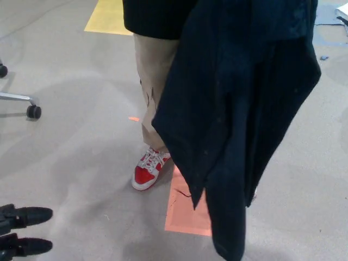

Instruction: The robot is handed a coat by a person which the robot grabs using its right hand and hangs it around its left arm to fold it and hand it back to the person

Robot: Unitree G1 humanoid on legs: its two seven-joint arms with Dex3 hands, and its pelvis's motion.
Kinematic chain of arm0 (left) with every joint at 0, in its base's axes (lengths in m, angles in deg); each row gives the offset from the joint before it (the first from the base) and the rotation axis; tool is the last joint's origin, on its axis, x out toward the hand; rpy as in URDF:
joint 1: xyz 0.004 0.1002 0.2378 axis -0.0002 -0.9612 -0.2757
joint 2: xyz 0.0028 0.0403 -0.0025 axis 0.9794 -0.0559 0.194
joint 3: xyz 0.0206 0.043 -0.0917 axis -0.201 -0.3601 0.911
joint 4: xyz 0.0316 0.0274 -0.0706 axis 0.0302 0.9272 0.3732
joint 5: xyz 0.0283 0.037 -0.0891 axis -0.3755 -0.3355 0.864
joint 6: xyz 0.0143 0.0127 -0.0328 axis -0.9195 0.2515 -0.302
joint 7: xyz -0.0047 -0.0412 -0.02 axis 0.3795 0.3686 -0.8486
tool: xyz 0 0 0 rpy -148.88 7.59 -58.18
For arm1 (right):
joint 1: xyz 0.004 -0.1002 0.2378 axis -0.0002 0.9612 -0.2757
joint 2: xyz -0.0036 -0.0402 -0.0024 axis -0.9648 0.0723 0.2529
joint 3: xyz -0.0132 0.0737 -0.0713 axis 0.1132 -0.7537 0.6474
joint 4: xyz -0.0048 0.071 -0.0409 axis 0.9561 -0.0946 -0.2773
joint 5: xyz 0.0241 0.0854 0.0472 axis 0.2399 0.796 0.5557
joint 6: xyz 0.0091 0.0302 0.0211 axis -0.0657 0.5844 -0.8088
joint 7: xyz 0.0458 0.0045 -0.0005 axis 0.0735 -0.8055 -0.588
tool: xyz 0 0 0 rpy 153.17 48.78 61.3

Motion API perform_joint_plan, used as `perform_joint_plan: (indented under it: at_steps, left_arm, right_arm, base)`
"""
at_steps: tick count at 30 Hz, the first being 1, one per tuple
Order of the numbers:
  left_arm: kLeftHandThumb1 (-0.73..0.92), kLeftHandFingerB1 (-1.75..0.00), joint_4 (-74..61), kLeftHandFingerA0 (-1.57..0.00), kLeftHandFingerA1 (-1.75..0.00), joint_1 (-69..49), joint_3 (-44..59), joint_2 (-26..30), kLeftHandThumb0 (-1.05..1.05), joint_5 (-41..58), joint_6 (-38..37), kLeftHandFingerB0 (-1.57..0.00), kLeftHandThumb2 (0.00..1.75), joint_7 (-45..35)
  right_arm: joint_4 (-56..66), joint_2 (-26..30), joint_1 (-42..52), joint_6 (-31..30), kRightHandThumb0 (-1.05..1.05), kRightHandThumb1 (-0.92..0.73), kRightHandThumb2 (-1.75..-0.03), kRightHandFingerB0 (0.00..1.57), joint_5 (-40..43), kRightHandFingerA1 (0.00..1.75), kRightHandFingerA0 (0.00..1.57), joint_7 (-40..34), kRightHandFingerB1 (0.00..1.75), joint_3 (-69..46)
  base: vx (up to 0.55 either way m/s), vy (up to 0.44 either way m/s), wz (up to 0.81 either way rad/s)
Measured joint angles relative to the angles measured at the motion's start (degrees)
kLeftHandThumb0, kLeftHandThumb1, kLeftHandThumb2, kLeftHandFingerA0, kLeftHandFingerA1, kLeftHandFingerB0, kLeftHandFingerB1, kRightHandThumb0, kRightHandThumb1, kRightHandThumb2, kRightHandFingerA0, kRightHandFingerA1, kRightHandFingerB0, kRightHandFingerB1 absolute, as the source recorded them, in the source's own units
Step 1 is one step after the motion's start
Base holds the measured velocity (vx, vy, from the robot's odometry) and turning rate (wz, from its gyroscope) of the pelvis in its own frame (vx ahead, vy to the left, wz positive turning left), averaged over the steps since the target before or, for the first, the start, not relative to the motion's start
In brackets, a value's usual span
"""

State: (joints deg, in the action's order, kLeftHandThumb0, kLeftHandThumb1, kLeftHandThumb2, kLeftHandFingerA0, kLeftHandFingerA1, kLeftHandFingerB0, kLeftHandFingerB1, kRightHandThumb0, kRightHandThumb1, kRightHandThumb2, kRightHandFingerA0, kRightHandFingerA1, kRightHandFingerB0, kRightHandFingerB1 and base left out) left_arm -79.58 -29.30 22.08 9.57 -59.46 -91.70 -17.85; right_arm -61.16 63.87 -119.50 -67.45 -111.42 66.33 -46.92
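Note:
A dark navy coat [239, 125] hangs in long folds at the right of the head view, from the top edge down almost to the bottom. What holds it up is out of the picture. Behind it stands a person in tan trousers [155, 76] and a red and white shoe [148, 171]. My left hand [7, 232] shows at the bottom left corner, well apart from the coat, holding nothing, its two black fingers [30, 216] spread and pointing right. My right hand does not show.
A grey floor carries an orange square marking [185, 209] under the coat and a yellow marking [109, 16] at the far top. An office chair's leg and castor [32, 111] stand at the left edge.

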Motion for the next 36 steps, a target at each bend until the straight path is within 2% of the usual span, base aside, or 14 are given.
perform_joint_plan:
  at_steps: [1,2,4,6,7,10,13,14,17,21,27,28,33,36]
  left_arm:
    - [0.70,-0.49,-1.39,-0.30,-0.56,-0.02,-0.52,0.59,-0.81,0.52,0.42,-0.25,1.06,-0.66]
    - [0.83,-0.40,-3.62,-0.33,-0.46,0.14,-1.61,1.43,-0.78,1.27,0.97,-0.32,0.65,-1.74]
    - [0.82,-0.39,-7.77,-0.36,-0.44,0.81,-4.55,3.01,-0.74,2.74,2.21,-0.30,0.64,-3.80]
    - [0.85,-0.37,-10.68,-0.36,-0.42,2.13,-7.65,3.57,-0.69,3.48,3.25,-0.27,0.65,-5.05]
    - [0.84,-0.36,-12.85,-0.36,-0.42,4.19,-11.42,3.32,-0.72,4.01,4.37,-0.27,0.65,-5.93]
    - [0.84,-0.33,-13.67,-0.35,-0.39,9.52,-19.08,1.18,-0.72,4.12,6.39,-0.26,0.65,-6.21]
    - [0.84,-0.33,-12.42,-0.32,-0.41,15.85,-26.22,-1.56,-0.71,2.55,8.74,-0.21,0.65,-5.15]
    - [0.69,-0.43,-11.74,-0.26,-0.48,17.53,-28.09,-2.51,-0.74,1.83,9.11,-0.19,0.90,-4.62]
    - [0.68,-0.43,-8.03,-0.25,-0.47,22.55,-33.37,-6.51,-0.75,-1.27,9.63,-0.18,0.91,-2.27]
    - [0.65,-0.43,-2.71,-0.24,-0.48,27.50,-37.92,-11.00,-0.74,-4.97,11.05,-0.18,0.88,1.51]
    - [0.79,-0.33,5.58,-0.29,-0.39,34.10,-41.00,-18.37,-0.71,-9.24,13.91,-0.20,0.63,7.50]
    - [0.66,-0.43,7.16,-0.24,-0.47,35.25,-41.33,-19.51,-0.73,-9.94,14.03,-0.18,0.88,8.46]
    - [0.80,-0.35,12.85,-0.32,-0.40,39.79,-42.12,-24.21,-0.68,-12.90,14.22,-0.29,0.64,12.37]
    - [0.77,-0.33,16.20,-0.30,-0.38,42.27,-42.20,-27.50,-0.69,-14.20,14.23,-0.27,0.63,14.64]
  right_arm:
    - [-0.23,-0.18,-0.19,0.06,-0.21,-0.68,-0.61,0.68,-0.15,1.64,0.81,-0.22,1.34,-0.05]
    - [-0.48,-0.61,-0.56,0.16,-0.23,-0.69,-0.60,0.73,-0.35,1.50,0.82,-0.59,1.19,-0.20]
    - [-0.89,-1.97,-1.72,0.56,-0.34,-0.77,-0.65,0.76,-0.90,1.36,0.84,-1.47,0.93,-0.67]
    - [-1.15,-3.23,-3.01,0.94,-0.33,-0.73,-0.66,0.82,-1.35,1.52,0.83,-2.19,0.87,-1.34]
    - [-1.28,-4.89,-4.70,1.42,-0.32,-0.70,-0.61,0.87,-1.63,1.27,0.88,-2.81,0.65,-2.10]
    - [-1.27,-7.96,-7.06,2.86,-0.39,-0.76,-0.63,0.87,-1.89,1.16,0.92,-3.98,0.61,-3.96]
    - [-1.26,-10.83,-8.40,3.97,-0.22,-0.64,-0.62,0.87,-1.97,1.43,0.84,-4.33,0.84,-5.75]
    - [-1.23,-11.48,-8.61,4.36,-0.27,-0.69,-0.65,0.84,-2.04,1.51,0.81,-4.37,0.86,-5.92]
    - [-1.14,-13.80,-8.66,5.74,-0.34,-0.73,-0.62,0.79,-2.22,1.19,0.86,-4.26,0.56,-6.24]
    - [-0.71,-16.34,-8.66,7.44,-0.36,-0.74,-0.62,0.74,-2.28,0.89,0.88,-3.82,0.49,-7.45]
    - [1.05,-20.54,-8.98,10.10,-0.34,-0.77,-0.64,0.75,-1.94,1.14,0.84,-2.14,0.52,-10.65]
    - [1.54,-21.12,-9.19,10.55,-0.34,-0.75,-0.63,0.75,-1.66,1.09,0.86,-1.43,0.52,-11.57]
    - [4.23,-23.72,-10.57,11.60,-0.34,-0.78,-0.64,0.68,-0.86,0.89,0.81,1.67,0.52,-15.47]
    - [6.34,-24.59,-10.47,12.64,-0.34,-0.78,-0.65,0.86,-0.75,1.30,0.90,2.88,0.70,-16.33]
  base:
    - [0.00,0.000,0.00]
    - [0.00,0.000,0.00]
    - [0.00,0.000,0.00]
    - [0.00,0.000,0.00]
    - [0.00,0.000,0.00]
    - [0.00,0.000,0.00]
    - [0.00,0.000,0.00]
    - [0.00,0.000,0.00]
    - [0.00,0.000,0.00]
    - [0.00,0.000,0.00]
    - [0.00,0.000,0.00]
    - [0.00,0.000,0.00]
    - [0.00,0.000,0.00]
    - [0.00,0.000,0.00]
